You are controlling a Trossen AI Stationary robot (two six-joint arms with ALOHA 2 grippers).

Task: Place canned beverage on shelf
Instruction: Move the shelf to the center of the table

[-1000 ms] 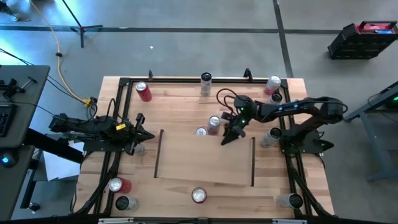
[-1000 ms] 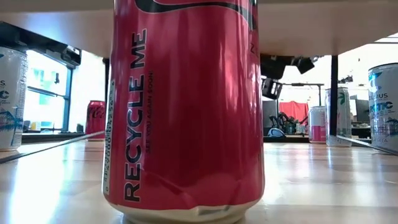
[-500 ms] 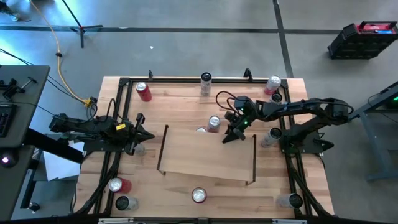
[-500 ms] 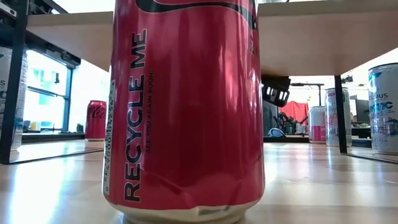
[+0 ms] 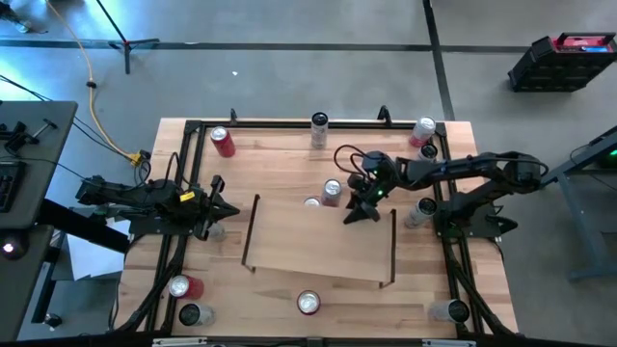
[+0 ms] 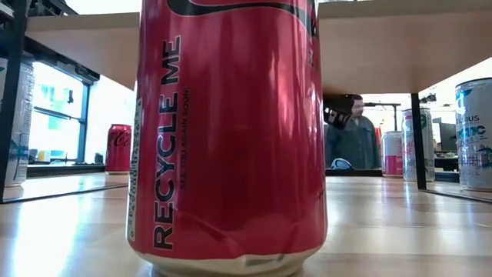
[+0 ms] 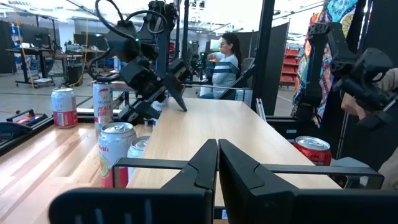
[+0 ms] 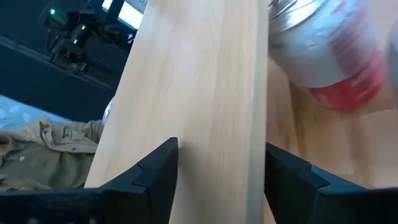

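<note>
Red can [image 6: 231,131]: we are seeing it fill the low view, nearest the camera, its side reading "RECYCLE ME".
Shelf [image 5: 323,236]: we are seeing a light-wood board, rails at its ends, raised over the table's middle.
Right gripper [image 5: 361,214]: we are seeing its fingers [image 8: 155,168] standing apart astride the shelf's far edge.
Silver-and-red can [image 5: 332,191]: standing just beyond that edge, outside the shelf.
Left gripper [image 5: 229,212]: we are seeing it waiting, pinched closed, empty, left of the shelf.
Far red can [image 6: 118,148]: black script, which we are not managing to read.
</note>
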